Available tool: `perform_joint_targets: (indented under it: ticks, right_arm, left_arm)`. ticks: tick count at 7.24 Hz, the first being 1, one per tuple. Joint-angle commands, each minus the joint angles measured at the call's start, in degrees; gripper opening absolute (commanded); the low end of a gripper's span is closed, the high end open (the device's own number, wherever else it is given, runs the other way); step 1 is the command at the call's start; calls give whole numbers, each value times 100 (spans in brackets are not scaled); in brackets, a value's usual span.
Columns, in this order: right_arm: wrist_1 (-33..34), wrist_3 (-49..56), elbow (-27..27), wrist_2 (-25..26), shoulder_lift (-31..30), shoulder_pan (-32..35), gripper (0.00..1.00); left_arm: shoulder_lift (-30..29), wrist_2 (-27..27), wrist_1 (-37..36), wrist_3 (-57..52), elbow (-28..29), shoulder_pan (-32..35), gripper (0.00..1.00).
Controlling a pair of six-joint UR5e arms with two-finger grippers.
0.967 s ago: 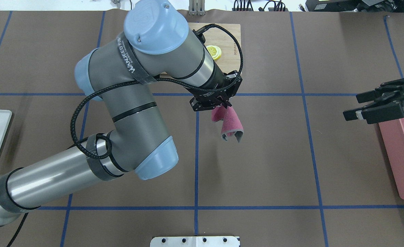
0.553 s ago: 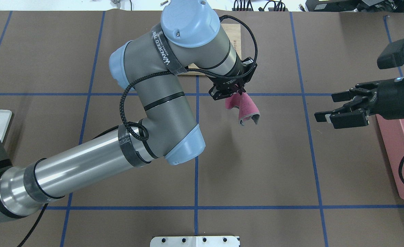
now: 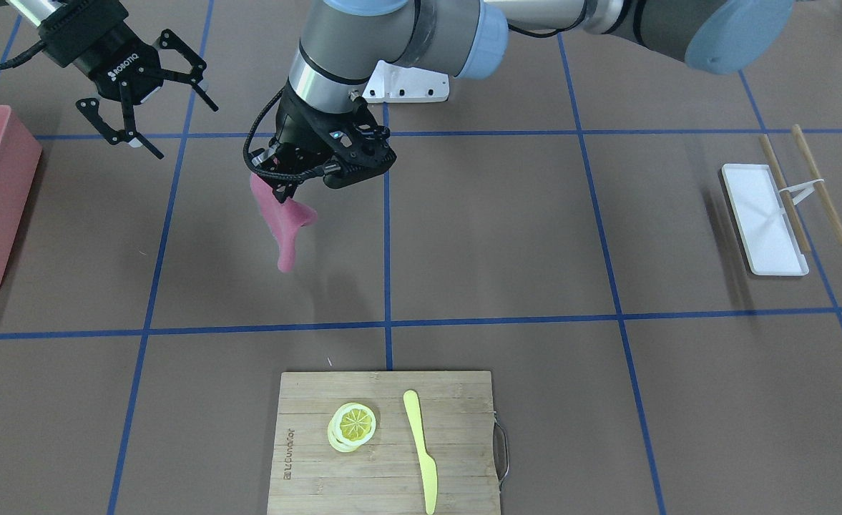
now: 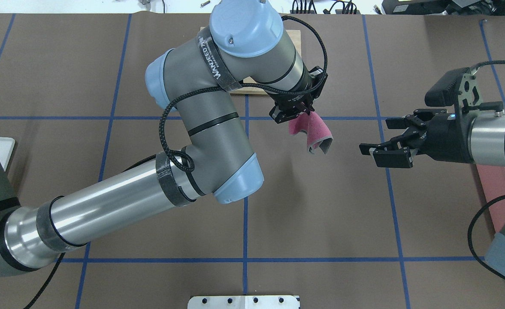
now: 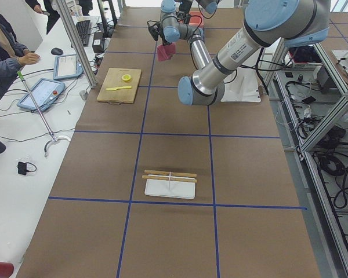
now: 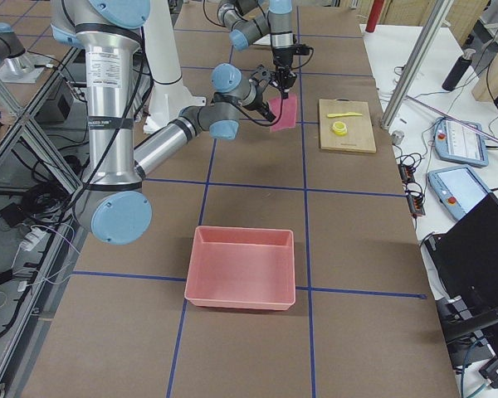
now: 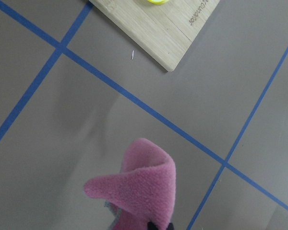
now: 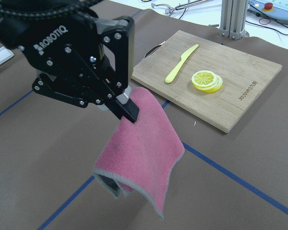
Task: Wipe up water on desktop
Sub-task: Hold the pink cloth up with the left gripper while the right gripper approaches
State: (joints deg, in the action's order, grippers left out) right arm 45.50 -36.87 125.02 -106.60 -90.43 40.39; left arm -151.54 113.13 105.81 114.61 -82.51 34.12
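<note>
My left gripper is shut on the top edge of a pink cloth, which hangs folded above the brown desktop. It shows the same way in the front view, gripper and cloth. My right gripper is open and empty, level with the cloth and a short way to its right. The right wrist view shows the left gripper pinching the cloth. The left wrist view shows the cloth above the desktop. I see no water on the desktop.
A bamboo cutting board with lemon slices and a yellow knife lies on the far side. A pink bin stands at the right. A white stand with two wooden bars lies at the left.
My left arm has carried the cloth to the right and a little farther away. My right gripper has moved left toward the cloth and stayed open.
</note>
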Motion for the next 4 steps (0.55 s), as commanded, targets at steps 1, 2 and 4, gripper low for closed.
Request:
perform_joint_targets:
  ticks: [1, 2, 4]
  right_arm:
    - [21, 4, -13, 759, 121, -451, 99]
    - [21, -4, -4, 1059, 148, -636, 99]
    - [30, 4, -22, 1316, 148, -743, 98]
  left_arm:
    - [-16, -10, 142, 673, 86, -19, 0]
    - [-16, -10, 151, 929, 78, -46, 0]
    - [-16, -19, 423, 1265, 156, -55, 0]
